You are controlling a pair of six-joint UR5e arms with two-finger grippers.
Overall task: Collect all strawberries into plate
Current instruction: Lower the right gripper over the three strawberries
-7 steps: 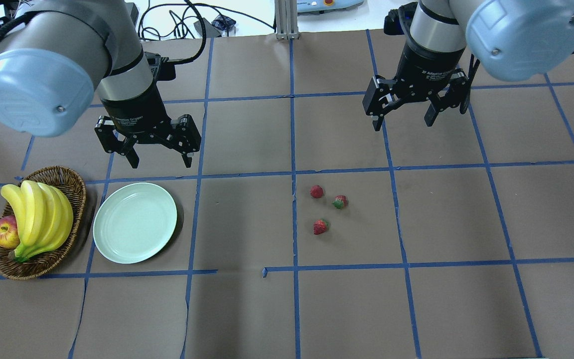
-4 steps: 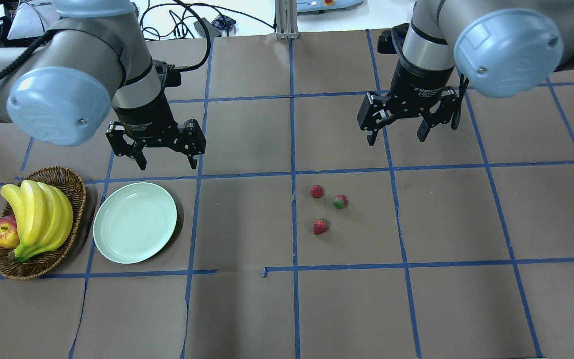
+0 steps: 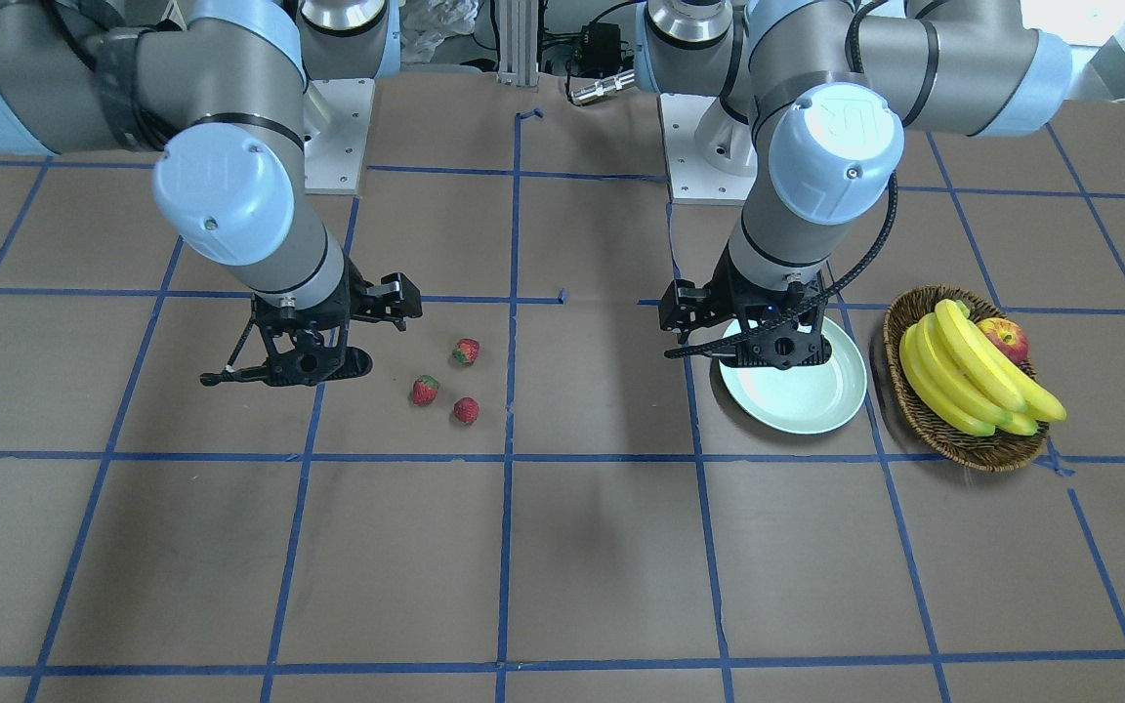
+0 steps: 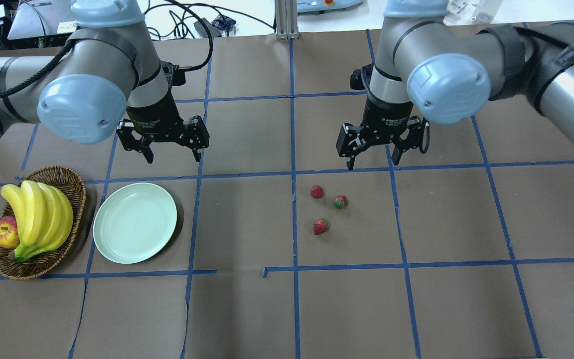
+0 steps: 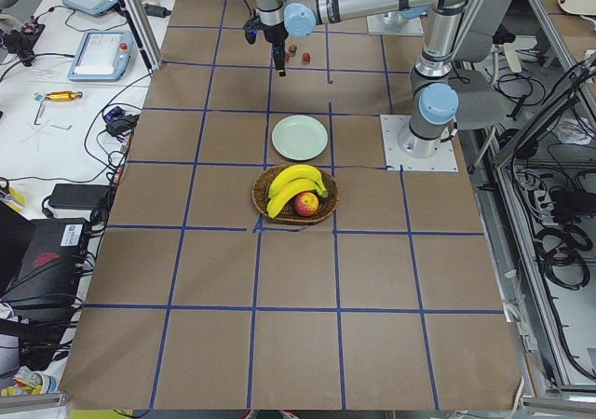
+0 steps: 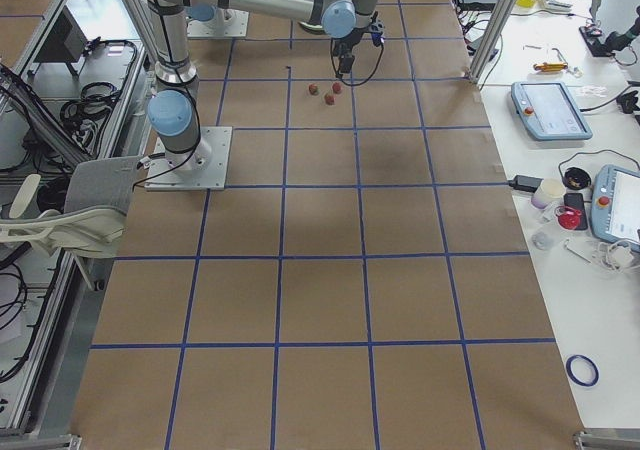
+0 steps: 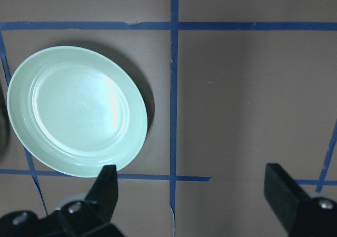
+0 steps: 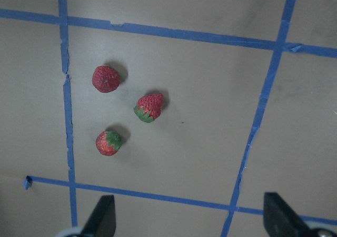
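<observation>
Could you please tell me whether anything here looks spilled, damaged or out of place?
Nothing stands out. The three strawberries lie loose on the table, the plate sits flat and bare, bananas and apple rest in the basket, and left pincer and right pincer hang open, empty.

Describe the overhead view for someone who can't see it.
Three strawberries lie on a brown table, right of an empty mint-green plate and a basket of bananas. The robot's left fingers hang open beyond the plate, its right fingers open beyond the strawberries.
</observation>
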